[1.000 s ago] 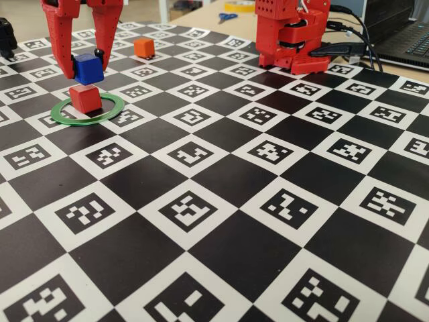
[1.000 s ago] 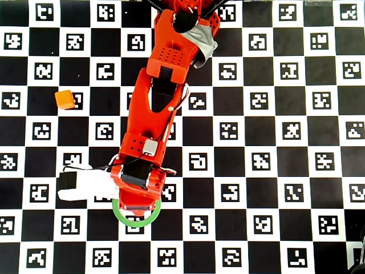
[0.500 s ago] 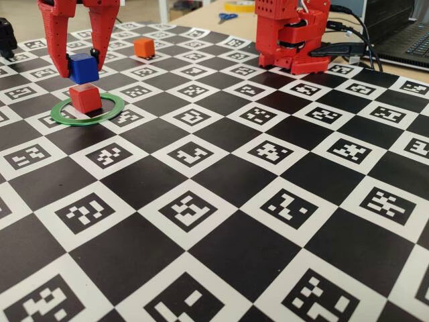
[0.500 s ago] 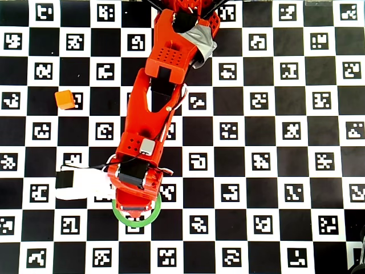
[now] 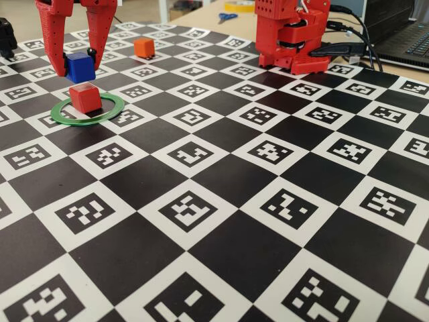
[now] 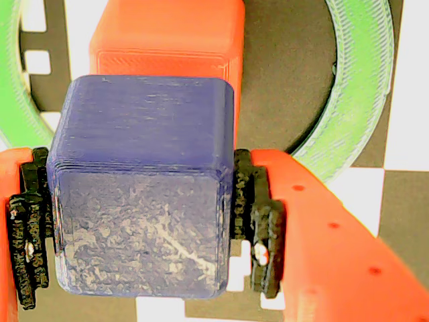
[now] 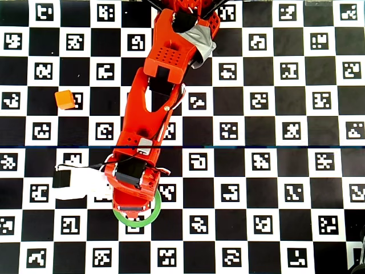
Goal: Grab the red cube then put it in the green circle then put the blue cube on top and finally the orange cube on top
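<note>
Fixed view: claw (image 5: 78, 67) is gripping the blue cube (image 5: 78, 67) above the red cube (image 5: 85, 98), already inside the green circle (image 5: 114, 109); orange cube (image 5: 143, 47) is waiting.

- A lab or maker's workbench, by the look of it
- The table (image 5: 221, 248) is covered with a black-and-white checkerboard of printed fiducial markers
- A red 3D-printed robot arm (image 7: 151, 114) stands on it
- A laptop (image 5: 405, 33), cables (image 5: 348, 27) and scissors (image 5: 227, 17) lie behind
</note>
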### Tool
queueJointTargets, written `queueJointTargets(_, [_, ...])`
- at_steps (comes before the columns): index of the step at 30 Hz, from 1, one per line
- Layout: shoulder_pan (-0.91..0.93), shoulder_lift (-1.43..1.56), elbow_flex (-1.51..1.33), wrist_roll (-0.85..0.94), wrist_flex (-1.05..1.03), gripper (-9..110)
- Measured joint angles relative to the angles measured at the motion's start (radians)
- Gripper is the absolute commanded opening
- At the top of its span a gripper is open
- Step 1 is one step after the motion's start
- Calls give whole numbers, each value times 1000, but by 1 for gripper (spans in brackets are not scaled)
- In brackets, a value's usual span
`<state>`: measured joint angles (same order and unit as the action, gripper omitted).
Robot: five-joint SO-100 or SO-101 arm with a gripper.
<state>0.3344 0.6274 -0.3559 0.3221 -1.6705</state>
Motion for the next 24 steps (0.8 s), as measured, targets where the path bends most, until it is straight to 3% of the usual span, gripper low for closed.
queueJointTargets(16, [0, -38, 2, 0, 15, 4])
queueJointTargets(21, [0, -38, 2, -25, 15, 33])
queueJointTargets(24, [0, -40, 2, -28, 15, 33])
